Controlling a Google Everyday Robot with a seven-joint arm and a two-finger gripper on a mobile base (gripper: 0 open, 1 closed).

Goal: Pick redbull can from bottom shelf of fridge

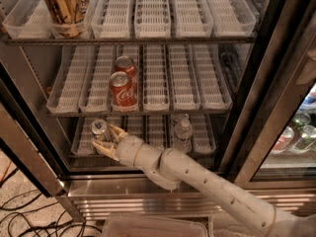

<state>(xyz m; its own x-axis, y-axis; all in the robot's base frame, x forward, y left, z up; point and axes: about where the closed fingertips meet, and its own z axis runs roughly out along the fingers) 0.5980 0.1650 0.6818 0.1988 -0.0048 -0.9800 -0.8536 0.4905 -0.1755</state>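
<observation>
The redbull can [99,129] is held lifted above the left lanes of the bottom shelf [148,132] of the fridge [247,83]; only its shiny silver top and a bit of its side show. My gripper [104,141] reaches in from the lower right on a long white arm, its cream fingers [117,131] set around the can, one above right and one below. The can sits between them.
A clear plastic bottle [182,135] stands on the bottom shelf right of my arm. Two red cola cans [122,90] stand on the middle shelf. A gold can [64,6] stands top left. The steel sill [148,191] lies below. A neighbouring cooler holds bottles [296,137].
</observation>
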